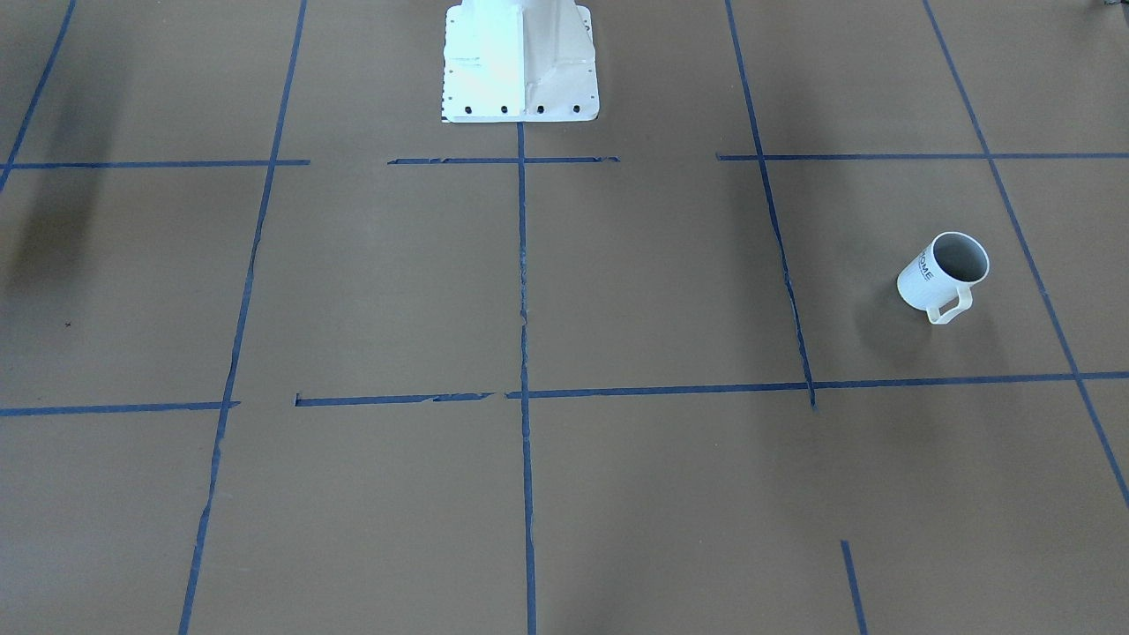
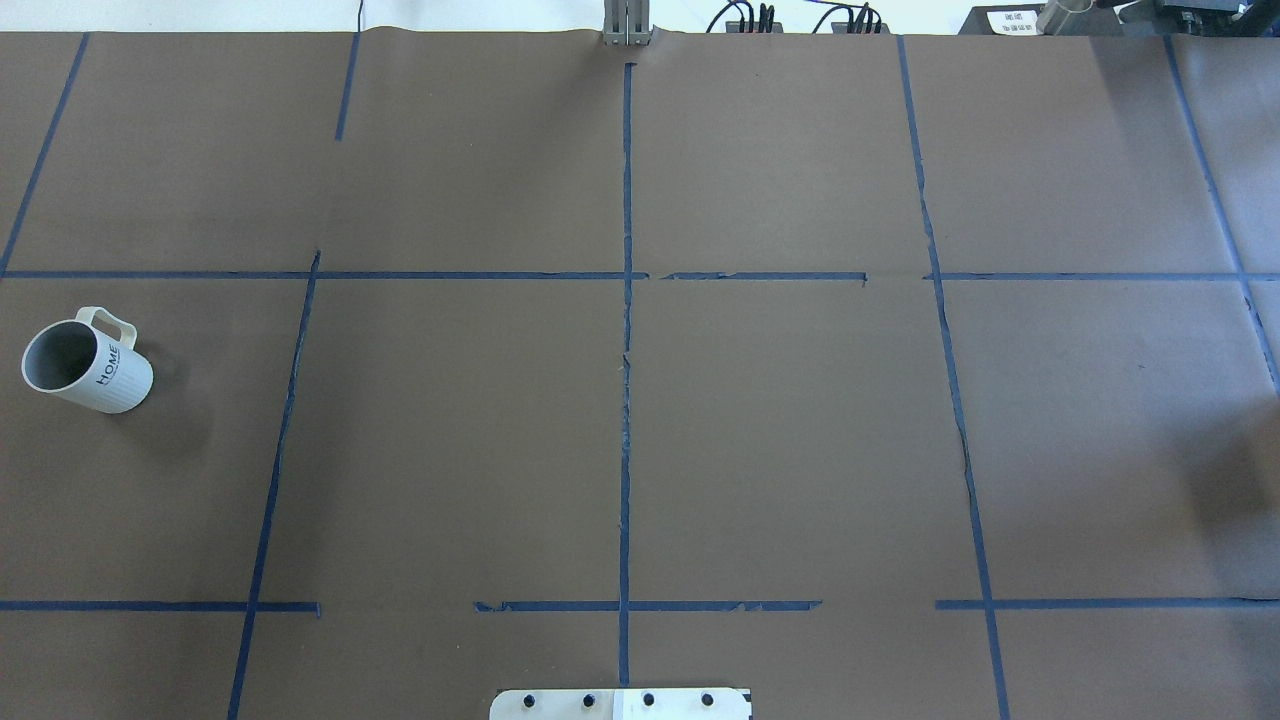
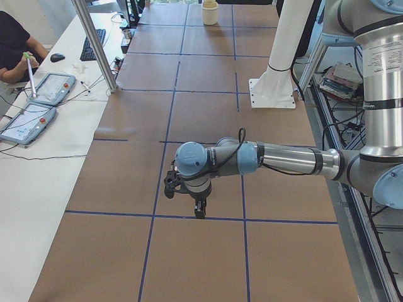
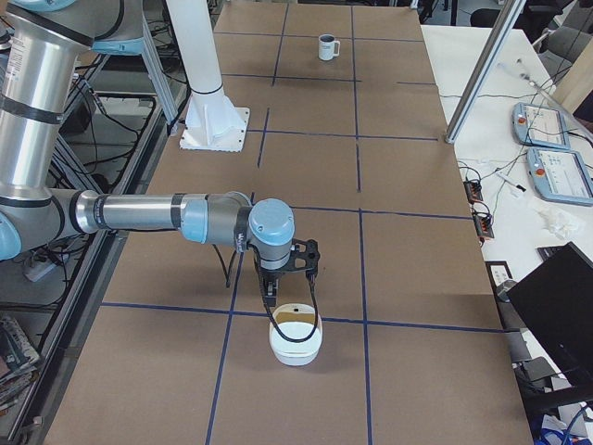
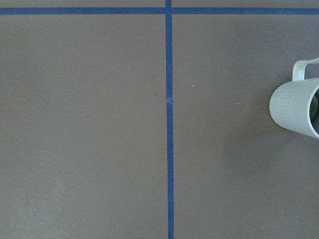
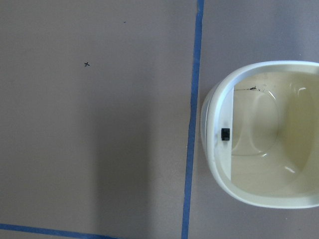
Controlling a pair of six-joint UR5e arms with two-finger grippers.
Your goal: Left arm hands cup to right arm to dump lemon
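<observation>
The white cup [image 2: 85,365] marked "HOME" stands upright at the table's left side, handle away from the robot. It also shows in the front view [image 1: 942,278], far off in the right side view [image 4: 326,46], and at the right edge of the left wrist view [image 5: 298,107]. Its inside looks grey and no lemon shows. The left gripper [image 3: 196,204] hangs over the table in the left side view, where the cup is hidden. The right gripper [image 4: 271,292] hangs just over a cream bowl. Both are open.
A cream-white bowl [image 6: 259,134] with a partly covered top [image 4: 295,338] sits at the table's right end, below the right wrist. The white robot base [image 1: 520,62] stands mid-table at the robot's edge. An operator [image 3: 12,44] sits at a side desk with tablets.
</observation>
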